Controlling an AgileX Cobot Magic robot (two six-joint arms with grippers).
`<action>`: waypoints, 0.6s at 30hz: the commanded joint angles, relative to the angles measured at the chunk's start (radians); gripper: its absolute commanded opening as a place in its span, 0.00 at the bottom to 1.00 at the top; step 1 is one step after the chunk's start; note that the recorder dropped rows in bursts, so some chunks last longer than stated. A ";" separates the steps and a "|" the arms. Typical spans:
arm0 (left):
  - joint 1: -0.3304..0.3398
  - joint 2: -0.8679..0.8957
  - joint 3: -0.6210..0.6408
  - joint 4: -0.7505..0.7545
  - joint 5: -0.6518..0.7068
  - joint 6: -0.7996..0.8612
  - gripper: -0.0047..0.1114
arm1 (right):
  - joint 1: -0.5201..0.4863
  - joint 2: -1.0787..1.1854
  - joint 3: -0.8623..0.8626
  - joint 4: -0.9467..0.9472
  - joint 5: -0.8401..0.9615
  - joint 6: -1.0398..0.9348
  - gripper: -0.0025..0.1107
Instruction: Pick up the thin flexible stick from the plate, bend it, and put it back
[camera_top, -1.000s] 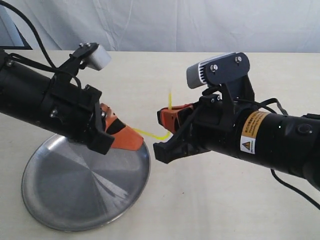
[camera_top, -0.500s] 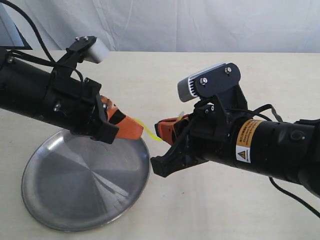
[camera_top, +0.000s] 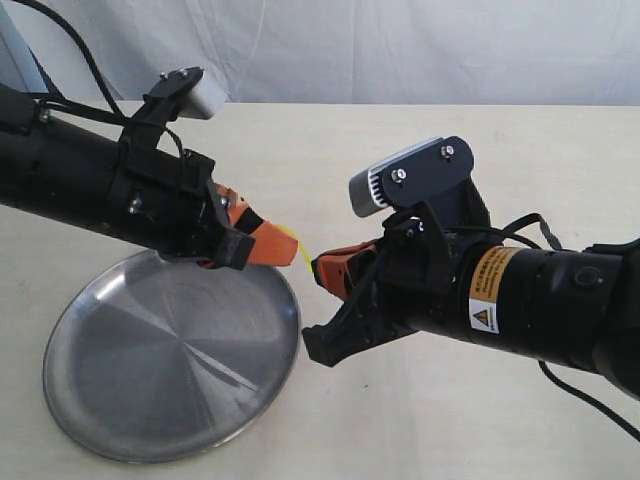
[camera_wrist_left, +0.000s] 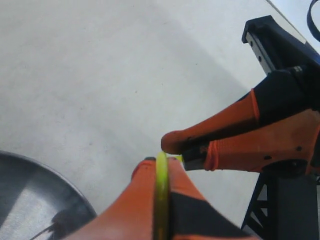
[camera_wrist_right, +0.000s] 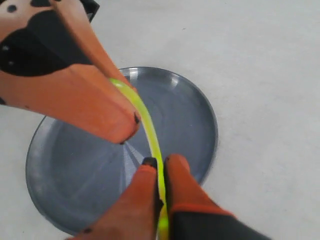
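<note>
Two grippers, the left gripper (camera_top: 280, 247) and right gripper (camera_top: 323, 268), now sit nearly tip to tip, closer than a second ago. Both sets of jaws clench the thin flexible stick (camera_wrist_right: 150, 134) above the plate (camera_top: 150, 385) rim, so the bend seems well under way.

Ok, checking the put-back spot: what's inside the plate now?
Nothing shows in the plate; the stick is off it, clamped by the left gripper and right gripper. The left arm covers its far edge.
</note>
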 joint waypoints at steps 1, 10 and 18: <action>-0.002 0.003 -0.011 -0.067 0.018 0.009 0.04 | 0.010 0.002 0.001 -0.018 -0.023 -0.004 0.01; -0.002 0.003 -0.011 -0.068 0.034 0.009 0.04 | 0.010 0.002 0.001 -0.018 0.007 -0.004 0.01; -0.002 0.003 -0.011 -0.068 0.044 0.009 0.04 | 0.010 0.002 0.001 -0.018 0.015 -0.001 0.01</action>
